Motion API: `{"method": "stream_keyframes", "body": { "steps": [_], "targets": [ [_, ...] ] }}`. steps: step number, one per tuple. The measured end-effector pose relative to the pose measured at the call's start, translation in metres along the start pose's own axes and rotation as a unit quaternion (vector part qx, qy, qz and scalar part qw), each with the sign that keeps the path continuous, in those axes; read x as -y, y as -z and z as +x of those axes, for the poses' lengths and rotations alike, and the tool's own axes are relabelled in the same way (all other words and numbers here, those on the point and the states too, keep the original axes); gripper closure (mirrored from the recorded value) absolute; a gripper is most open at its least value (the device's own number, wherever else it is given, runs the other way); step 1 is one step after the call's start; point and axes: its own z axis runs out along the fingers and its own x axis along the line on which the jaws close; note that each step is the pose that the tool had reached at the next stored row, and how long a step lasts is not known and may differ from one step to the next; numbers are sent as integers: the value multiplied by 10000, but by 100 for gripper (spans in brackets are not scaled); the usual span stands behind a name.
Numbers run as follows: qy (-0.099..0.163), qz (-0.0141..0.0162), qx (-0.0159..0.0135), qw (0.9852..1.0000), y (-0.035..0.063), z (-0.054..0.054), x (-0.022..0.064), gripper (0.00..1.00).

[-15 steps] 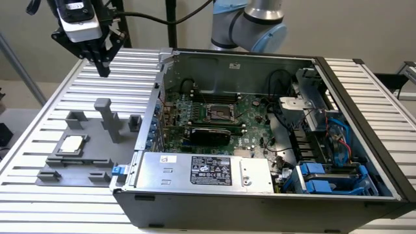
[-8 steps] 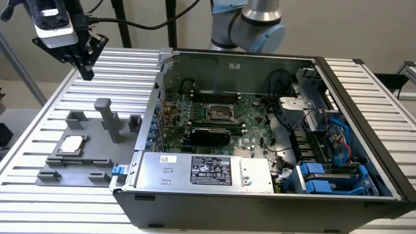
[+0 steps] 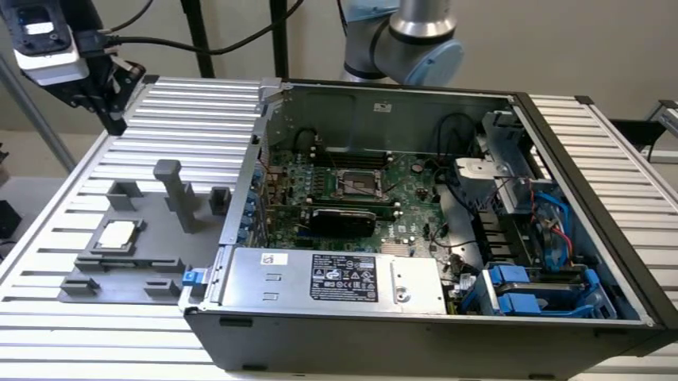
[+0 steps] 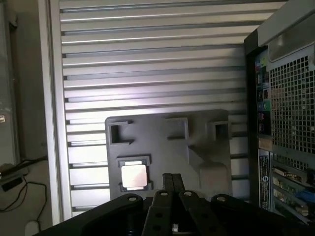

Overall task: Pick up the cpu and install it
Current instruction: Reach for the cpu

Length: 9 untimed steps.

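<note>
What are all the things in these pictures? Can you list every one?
table: one, silver, ribbed, under everything
computer case: one, black, open, exterior view's right
motherboard: one, green, inside the case
socket: one, dark, on the motherboard
card: one, black, long, beside the socket
power supply: one, silver, inside the case
holder: one, grey, on the table, exterior view's left
cpu: one, silvery-white, in the holder
robot arm: one, grey, behind the case
gripper: one, black, above the table, not touching the cpu
</note>
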Motion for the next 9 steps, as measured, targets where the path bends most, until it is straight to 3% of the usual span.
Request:
{"method": "stream_keyframes", "body": {
  "steps": [9],
  "targets": [
    [0,1,0,10000,-58,407,42,89]
  ]
}}
